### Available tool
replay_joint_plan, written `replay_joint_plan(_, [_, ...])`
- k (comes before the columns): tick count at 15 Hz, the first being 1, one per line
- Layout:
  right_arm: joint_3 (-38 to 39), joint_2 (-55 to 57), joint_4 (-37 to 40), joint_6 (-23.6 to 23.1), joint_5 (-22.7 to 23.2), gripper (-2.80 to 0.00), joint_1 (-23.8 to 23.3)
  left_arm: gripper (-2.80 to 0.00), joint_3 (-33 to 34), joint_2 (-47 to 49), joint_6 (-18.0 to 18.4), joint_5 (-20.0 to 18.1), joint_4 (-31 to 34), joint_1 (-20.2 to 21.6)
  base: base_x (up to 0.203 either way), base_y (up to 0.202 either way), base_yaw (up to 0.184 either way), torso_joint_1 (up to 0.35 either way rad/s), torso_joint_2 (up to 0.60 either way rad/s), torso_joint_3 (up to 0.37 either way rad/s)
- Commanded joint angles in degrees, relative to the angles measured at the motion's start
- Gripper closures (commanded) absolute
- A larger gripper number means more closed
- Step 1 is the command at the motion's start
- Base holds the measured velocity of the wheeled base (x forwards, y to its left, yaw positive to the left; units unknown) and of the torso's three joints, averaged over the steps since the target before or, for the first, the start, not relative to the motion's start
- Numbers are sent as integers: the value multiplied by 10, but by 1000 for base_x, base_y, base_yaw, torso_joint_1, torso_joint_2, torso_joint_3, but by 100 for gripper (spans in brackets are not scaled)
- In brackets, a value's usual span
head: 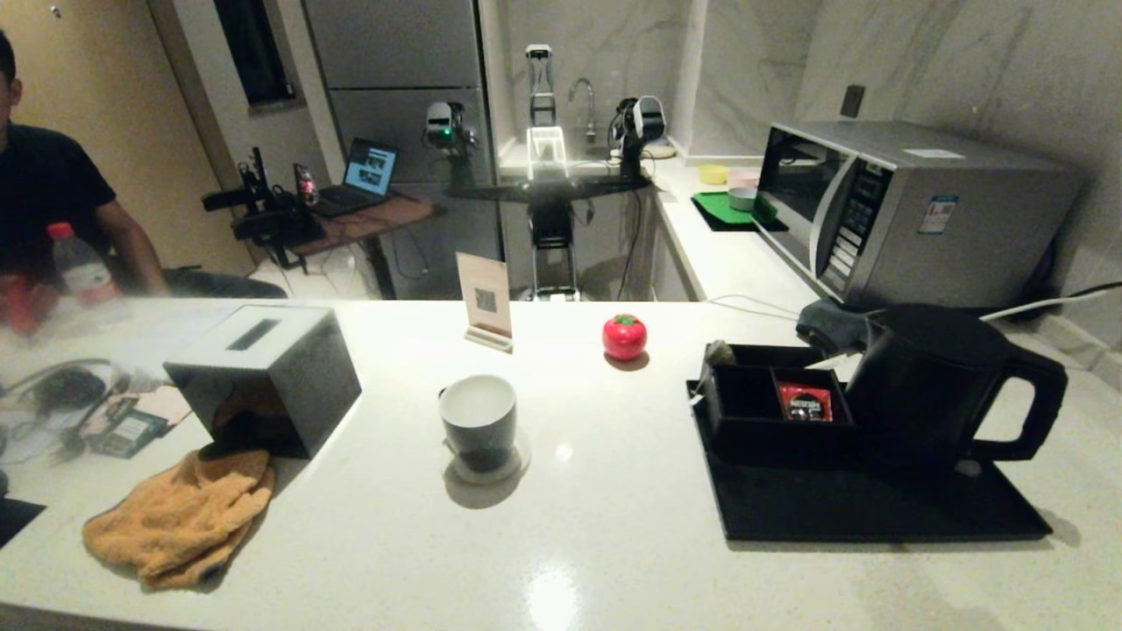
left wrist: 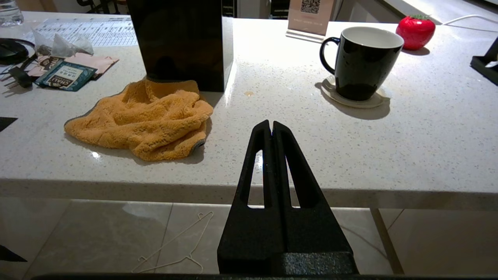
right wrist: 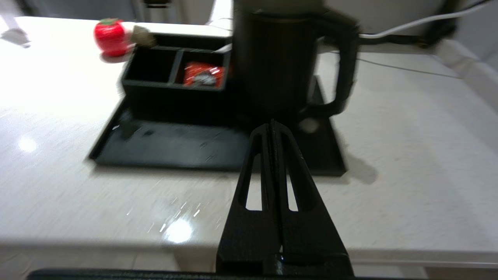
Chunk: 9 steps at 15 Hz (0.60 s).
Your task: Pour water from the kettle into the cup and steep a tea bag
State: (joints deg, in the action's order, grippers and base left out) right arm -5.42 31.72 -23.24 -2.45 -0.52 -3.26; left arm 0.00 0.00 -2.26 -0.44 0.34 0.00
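The black kettle (head: 938, 386) (right wrist: 272, 58) stands on a black tray (head: 877, 517) at the counter's right, handle to the right. The black cup (head: 478, 421) (left wrist: 363, 62), white inside, sits on a coaster mid-counter. A small grey tea bag (head: 720, 352) (right wrist: 142, 35) rests on the far left corner of the tray's organiser box. No water shows. My right gripper (right wrist: 271, 123) is shut and empty above the counter's front edge, pointing at the kettle. My left gripper (left wrist: 271, 123) is shut and empty before the counter edge, left of the cup. Neither shows in the head view.
A red sachet (head: 805, 401) lies in the organiser. A black tissue box (head: 272, 368) and an orange cloth (head: 180, 517) lie left of the cup. A red tomato-shaped thing (head: 624, 337) and a sign (head: 485, 302) stand behind it. A microwave (head: 903, 210) is back right, a person (head: 44, 193) far left.
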Motion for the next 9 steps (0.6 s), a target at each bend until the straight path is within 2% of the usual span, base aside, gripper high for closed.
replay_joint_plan(1, [-5,109,-42,0,0,0,-39,0,0,0,0,0,0,0,0,0,0,0,0,0])
replay_joint_plan(5, [1,179,-60,1,0,0,-109,0,0,0,0,0,0,0,0,0,0,0,0,0])
replay_joint_plan(8, [8,211,-61,30,2,0,-127,0,0,0,0,0,0,0,0,0,0,0,0,0])
replay_joint_plan(9, [14,220,-61,38,2,-280,-127,0,0,0,-1,0,0,0,0,0,0,0,0,0])
